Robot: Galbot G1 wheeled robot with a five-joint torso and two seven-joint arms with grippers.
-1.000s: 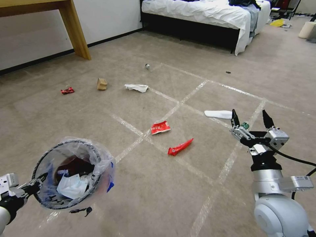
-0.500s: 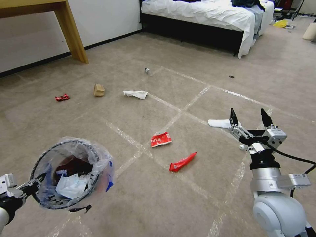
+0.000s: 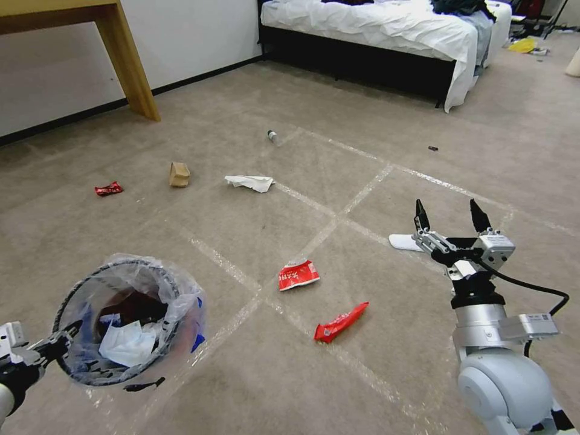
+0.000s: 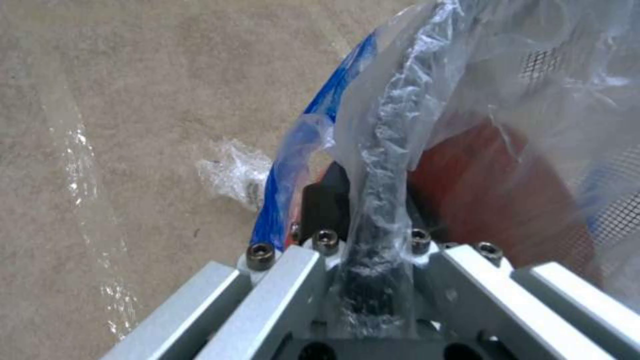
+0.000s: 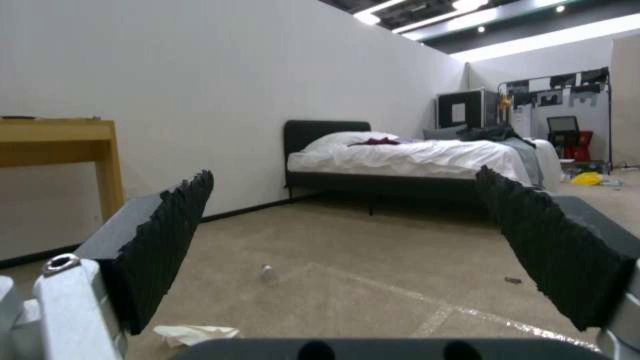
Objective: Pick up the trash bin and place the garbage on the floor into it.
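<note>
Bin carried low on the left, litter ahead.

The round dark-mesh, red-based trash bin [image 3: 124, 323] hangs above the beige carpet floor [image 3: 241, 386], the left gripper [image 3: 51, 350] clamped on its rim; the right gripper [image 3: 448, 219] hovers, jaws spread and empty. Best approach squarely above one piece. Visible: three red wrappers, two white tissues, one tan packet [image 3: 179, 174], one small bottle [image 3: 272, 136].

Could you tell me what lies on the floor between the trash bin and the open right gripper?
In the head view, a flattened red wrapper and a long red wrapper lie between the bin and right gripper.
</note>
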